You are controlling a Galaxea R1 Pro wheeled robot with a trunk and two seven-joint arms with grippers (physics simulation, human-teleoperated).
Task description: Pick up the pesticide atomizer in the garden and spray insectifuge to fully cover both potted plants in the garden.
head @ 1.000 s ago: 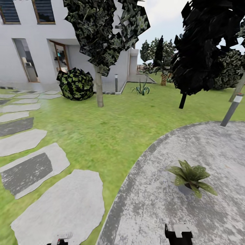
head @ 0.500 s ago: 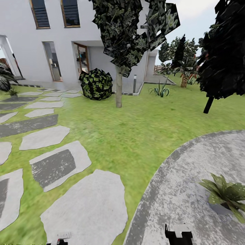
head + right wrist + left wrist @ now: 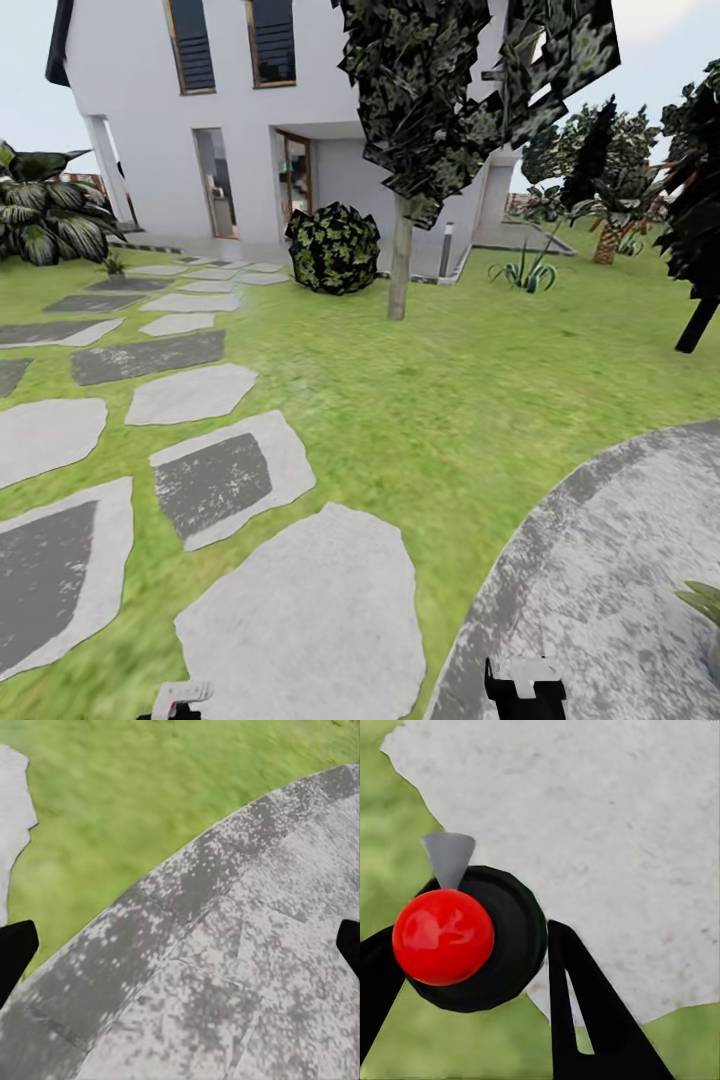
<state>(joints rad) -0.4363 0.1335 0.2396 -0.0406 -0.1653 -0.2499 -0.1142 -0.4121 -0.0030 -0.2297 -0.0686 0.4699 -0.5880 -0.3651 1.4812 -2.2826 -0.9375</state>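
Note:
Between the black fingers [image 3: 585,1020] of my left gripper [image 3: 469,934] sits the pesticide atomizer [image 3: 502,937], seen end-on: a round black body with a red ball on top and a grey cone nozzle. The gripper is shut on it, above a pale stepping stone [image 3: 607,832] and grass. My right gripper [image 3: 184,941] is open and holds nothing, its fingers wide apart over the edge of the grey stone patio [image 3: 247,967]. Of one potted plant, only a few green leaf tips [image 3: 705,600] show at the right edge of the head view. The ends of both arms show at that view's bottom edge.
Pale and dark stepping stones [image 3: 300,620] run across the lawn [image 3: 440,400] toward the white house [image 3: 240,130]. A round bush [image 3: 333,248] and a thin tree trunk [image 3: 400,265] stand in front of it. Dark trees [image 3: 700,230] line the right side, and a broad-leaved plant [image 3: 45,215] is at the left.
The whole head view has swung to the left, so the camera turned. The potted plant and patio slid toward the right edge, and more stepping stones came into view.

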